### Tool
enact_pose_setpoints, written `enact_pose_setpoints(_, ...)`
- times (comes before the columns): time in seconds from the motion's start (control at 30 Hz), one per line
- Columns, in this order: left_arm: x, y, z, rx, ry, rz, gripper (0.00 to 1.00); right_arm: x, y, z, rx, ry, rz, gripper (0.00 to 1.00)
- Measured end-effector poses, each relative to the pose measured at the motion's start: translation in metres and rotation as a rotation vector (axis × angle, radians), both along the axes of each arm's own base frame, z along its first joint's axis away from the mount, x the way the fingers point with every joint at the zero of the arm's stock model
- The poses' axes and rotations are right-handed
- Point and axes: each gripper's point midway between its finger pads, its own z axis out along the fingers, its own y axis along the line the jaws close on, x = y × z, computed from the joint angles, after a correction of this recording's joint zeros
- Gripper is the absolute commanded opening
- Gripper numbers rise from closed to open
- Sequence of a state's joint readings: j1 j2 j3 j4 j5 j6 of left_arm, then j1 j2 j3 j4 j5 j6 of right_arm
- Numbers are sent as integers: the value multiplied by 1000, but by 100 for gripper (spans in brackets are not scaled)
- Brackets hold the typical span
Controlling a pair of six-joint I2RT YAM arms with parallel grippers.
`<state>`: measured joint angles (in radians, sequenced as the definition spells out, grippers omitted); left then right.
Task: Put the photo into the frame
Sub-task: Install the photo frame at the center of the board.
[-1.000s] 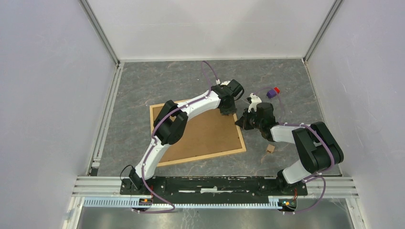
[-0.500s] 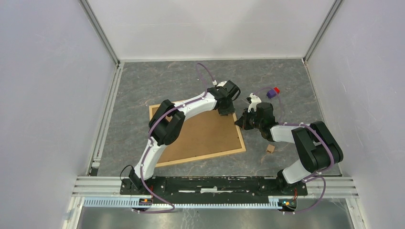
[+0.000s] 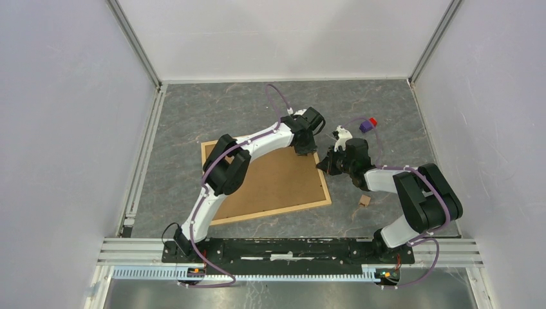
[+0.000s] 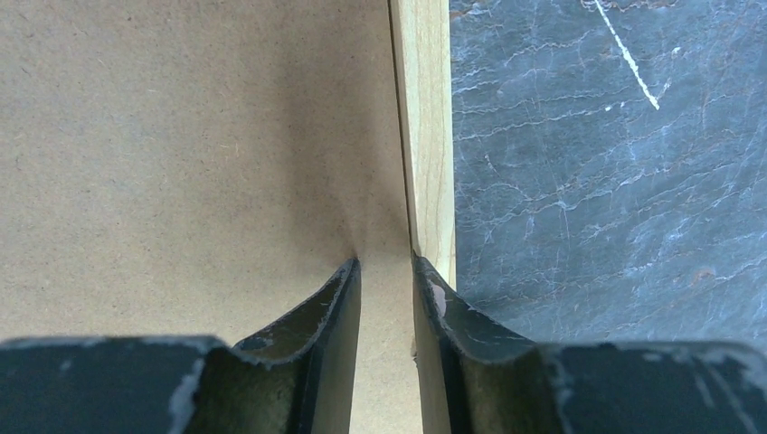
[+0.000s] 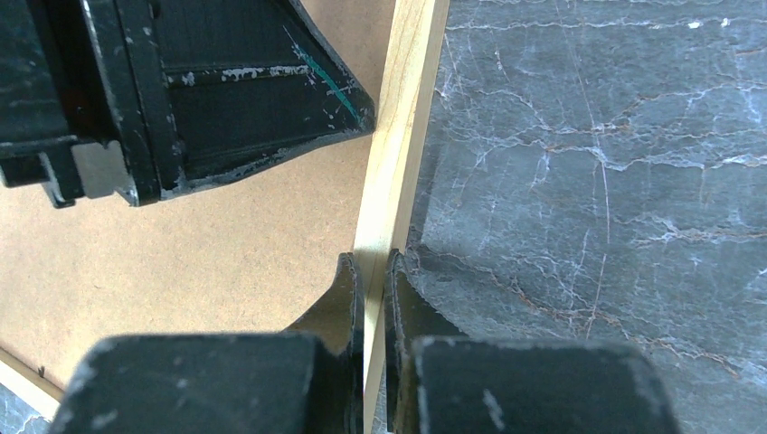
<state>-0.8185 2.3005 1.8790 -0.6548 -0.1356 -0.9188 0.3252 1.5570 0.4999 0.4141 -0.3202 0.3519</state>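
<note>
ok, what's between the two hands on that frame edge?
Only the frame itself: a bare run of its wood strip, brown back panel beside it. Shows in the right wrist view.

I see a grey marbled desk (image 3: pixel 193 116). A wooden frame (image 3: pixel 277 183) lies brown back up near its centre, askew. A small purple-and-red object (image 3: pixel 368 124) sits toward the far right corner, and a small wooden block (image 3: pixel 364 201) lies nearer the front edge.

Light-wood frame (image 3: pixel 277 183) flat, brown backing up, skewed.
</note>
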Motion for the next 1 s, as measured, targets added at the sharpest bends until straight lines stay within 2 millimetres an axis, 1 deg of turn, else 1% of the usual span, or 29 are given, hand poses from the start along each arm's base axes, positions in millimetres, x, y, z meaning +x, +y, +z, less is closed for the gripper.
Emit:
enact_pose_setpoints(0.13,0,0,-1,9,6,0,33,0,0,0,0,0,0,0)
enact_pose_setpoints(0.73,-1,-1,-3,60,12,2,34,0,0,0,0,0,0,0)
enact_pose_setpoints(1.0,-1,0,-3,109,4,6,37,0,0,0,0,0,0,0)
